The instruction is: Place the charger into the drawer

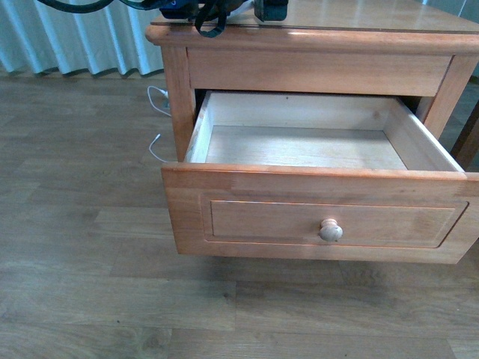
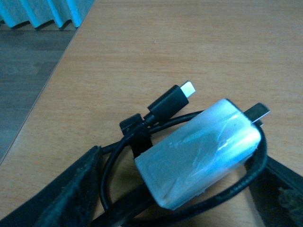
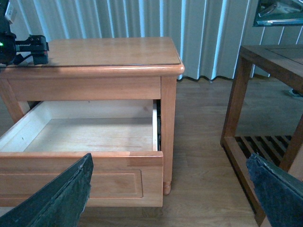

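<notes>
While the drawer (image 1: 262, 224) stands open, left jaws flank the charger (image 2: 199, 151), grip unclear; right jaws spread wide.

The drawer (image 1: 322, 202) juts from the nightstand (image 1: 322, 71) toward 6 o'clock. The charger (image 2: 199, 151) lies on the nightstand's top at 11 o'clock, and a white cable (image 1: 157, 97) lies on the floor at 9.

The wood floor (image 1: 82, 247) carries the nightstand (image 1: 314, 71), a slatted side table (image 3: 272, 59) near it and a thin white cable (image 1: 151, 149) beside the nightstand's leg. The charger (image 2: 199, 153) is at the nightstand's top; whether it rests on the wood cannot be told.
</notes>
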